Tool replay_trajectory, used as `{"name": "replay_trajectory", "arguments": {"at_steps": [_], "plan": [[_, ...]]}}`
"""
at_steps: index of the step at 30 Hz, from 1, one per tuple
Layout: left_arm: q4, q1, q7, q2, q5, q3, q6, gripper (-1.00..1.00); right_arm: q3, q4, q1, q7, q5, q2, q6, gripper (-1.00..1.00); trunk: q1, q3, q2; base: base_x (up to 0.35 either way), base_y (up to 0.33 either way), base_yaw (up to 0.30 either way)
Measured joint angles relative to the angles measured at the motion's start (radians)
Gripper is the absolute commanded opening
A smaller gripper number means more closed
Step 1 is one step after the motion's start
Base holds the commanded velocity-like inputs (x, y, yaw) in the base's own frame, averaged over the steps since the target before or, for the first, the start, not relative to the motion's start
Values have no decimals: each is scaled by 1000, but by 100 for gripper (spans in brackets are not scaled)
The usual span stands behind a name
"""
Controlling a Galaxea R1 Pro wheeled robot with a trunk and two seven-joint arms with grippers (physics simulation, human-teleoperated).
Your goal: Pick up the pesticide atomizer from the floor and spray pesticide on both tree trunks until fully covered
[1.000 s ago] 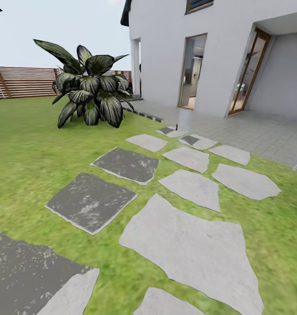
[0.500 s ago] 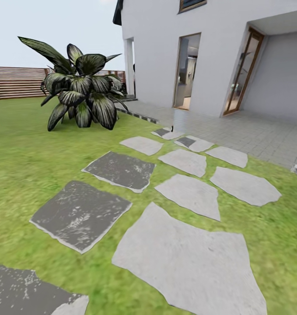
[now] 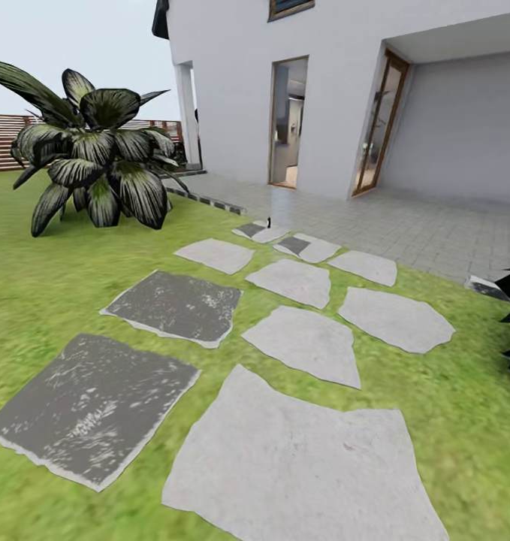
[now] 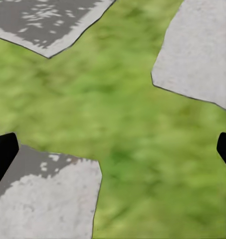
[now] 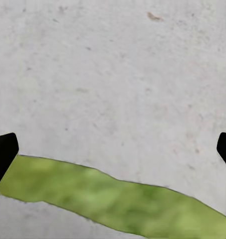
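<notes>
Head view: grass floor (image 3: 44,300), stone paving (image 3: 300,458), broad-leaved bush (image 3: 89,165), house (image 3: 345,90), distant atomizer; trees unsighted. Left wrist: left gripper (image 4: 113,149) fingers apart, empty, over grass. Right wrist: right gripper (image 5: 113,149) apart, over paving. Advice: scan lawn before advancing.

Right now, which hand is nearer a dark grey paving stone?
Left. The left hand is above grass bordered by a dark stone; the right hand is above pale stone.
</notes>
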Motion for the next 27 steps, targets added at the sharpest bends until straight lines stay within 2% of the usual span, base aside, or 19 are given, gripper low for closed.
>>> {"name": "replay_trajectory", "arguments": {"at_steps": [27], "plan": [[0, 0, 0, 0, 0, 0, 0, 100, 0, 1, 0, 1, 0, -2, 0, 100, 0, 0, 0, 340, 0, -1]]}}
